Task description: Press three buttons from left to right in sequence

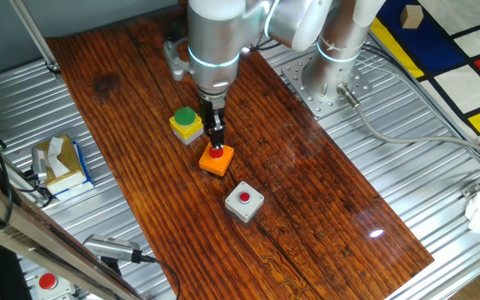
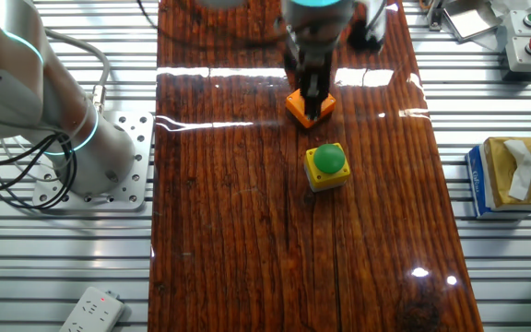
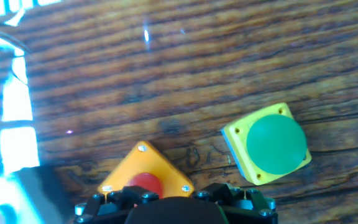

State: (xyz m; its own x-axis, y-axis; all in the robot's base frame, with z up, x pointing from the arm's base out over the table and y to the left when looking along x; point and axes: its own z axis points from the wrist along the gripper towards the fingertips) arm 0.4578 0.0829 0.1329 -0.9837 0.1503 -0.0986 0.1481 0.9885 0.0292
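Observation:
Three button boxes lie in a diagonal row on the wooden board. The yellow box with the green cap (image 1: 186,123) is at the far end. The orange box with the red cap (image 1: 217,159) is in the middle. The grey box with the red cap (image 1: 244,202) is nearest. My gripper (image 1: 216,145) points straight down, its fingers together as one narrow tip on the orange box's red cap. The other fixed view shows the gripper (image 2: 313,98) on the orange box (image 2: 309,108), with the yellow box (image 2: 326,165) in front. The hand view shows the orange box (image 3: 143,167) and the yellow box (image 3: 269,144).
A tissue box (image 1: 59,163) stands on the ribbed metal table left of the board. A pale-bodied red-capped button (image 1: 47,283) sits at the bottom left. The arm's base (image 1: 333,75) stands right of the board. A pale control box (image 2: 528,37) lies on the table.

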